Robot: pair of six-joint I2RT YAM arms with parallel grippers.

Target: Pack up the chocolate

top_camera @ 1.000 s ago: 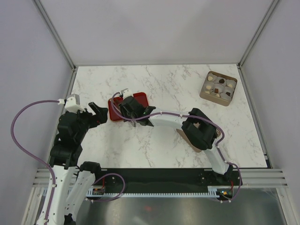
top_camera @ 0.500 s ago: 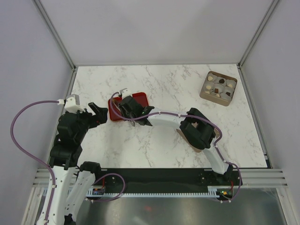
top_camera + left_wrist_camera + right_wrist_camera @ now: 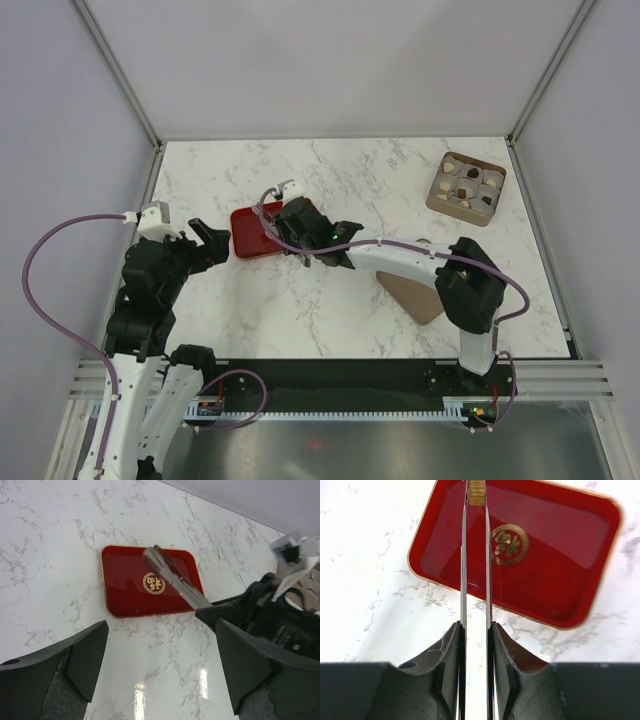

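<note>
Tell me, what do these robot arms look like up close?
The left arm and right arm are white tubes joined by bulky black joints. A thin lilac cable loops along each. The left gripper and right gripper have two matte black wedge-shaped fingers, with a white camera mount behind.

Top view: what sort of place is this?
Most likely a robotics lab test cell: plain white walls on metal framing close in a marble-patterned table, two robot arms are bolted at its near edge, and the right gripper holds tweezers over a red tray.
</note>
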